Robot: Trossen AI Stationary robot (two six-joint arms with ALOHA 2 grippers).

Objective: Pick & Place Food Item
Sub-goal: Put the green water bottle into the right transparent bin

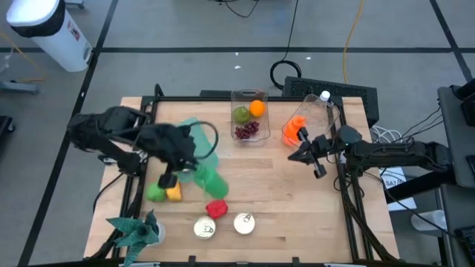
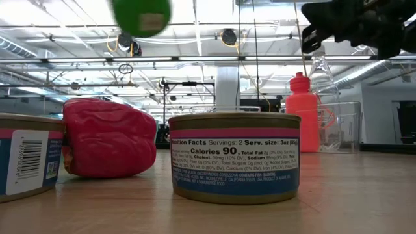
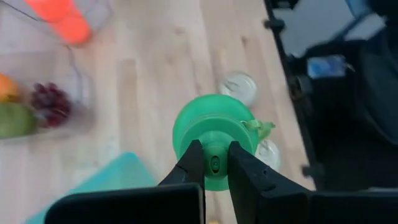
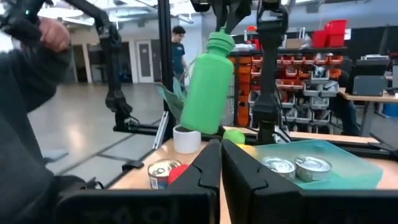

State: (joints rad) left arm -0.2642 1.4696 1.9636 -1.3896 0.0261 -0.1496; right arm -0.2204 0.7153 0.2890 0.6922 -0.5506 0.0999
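Note:
A green bottle [image 1: 211, 183] hangs over the left middle of the table with my left gripper [image 3: 214, 158] shut on its top. The right wrist view shows the bottle [image 4: 208, 81] tilted and well above the table. Only its bottom [image 2: 142, 14] shows in the low view. On the table below lie a red pepper [image 1: 217, 209], a green fruit [image 1: 156, 193] and a yellow item [image 1: 173, 194]. My right gripper [image 1: 293, 156] waits shut above the table's right side, next to an orange bottle [image 1: 295, 130]. My left gripper pinches the bottle's cap [image 3: 214, 177] between its two fingers, one finger [image 3: 189, 163] on each side. The fingers come slanting down from above. The bottle hangs below them, lifted clear of the table and tilted.
Two cans [image 1: 205, 228] [image 1: 244, 222] stand near the front edge, beside a potted plant [image 1: 137, 230]. A teal tray [image 1: 194, 132] lies under my left arm, with two cans [image 4: 278, 165] on it. A clear box [image 1: 249, 115] at the back holds an apple, an orange and grapes.

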